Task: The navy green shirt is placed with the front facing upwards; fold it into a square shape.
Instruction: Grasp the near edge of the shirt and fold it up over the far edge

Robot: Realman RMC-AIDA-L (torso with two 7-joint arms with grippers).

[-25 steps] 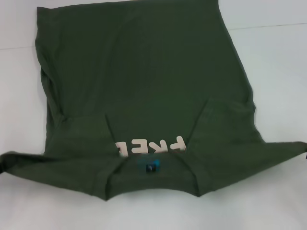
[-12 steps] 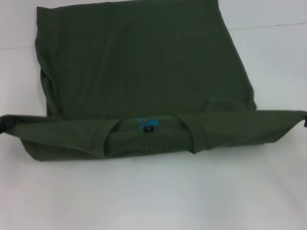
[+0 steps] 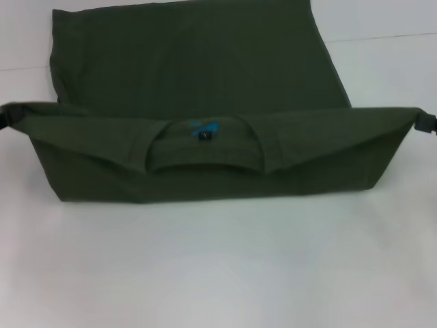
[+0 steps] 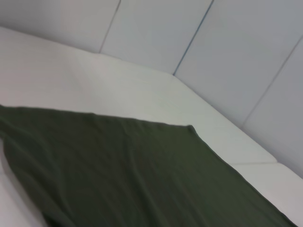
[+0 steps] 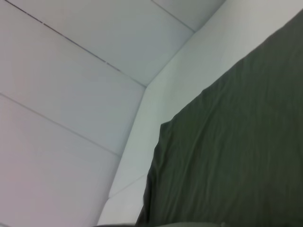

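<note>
We held the navy green shirt (image 3: 205, 68) by its collar-end corners, left gripper (image 3: 5, 116) and right gripper (image 3: 426, 123) clamped on it, unfolded hem lying far of both

a white table (image 3: 218, 273) backed by pale wall panels (image 4: 227, 42).

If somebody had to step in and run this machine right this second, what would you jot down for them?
Left gripper: at the shirt's left sleeve end, apparently pinching it.
Right gripper: the same at the right sleeve end.
Navy green shirt: on the white table, its collar end lifted and stretched between both grippers, neck label showing, lettering hidden.
Done: first fold begun.
Left: lay this half onto the far half, release, then probably fold the sides in to a square.
</note>
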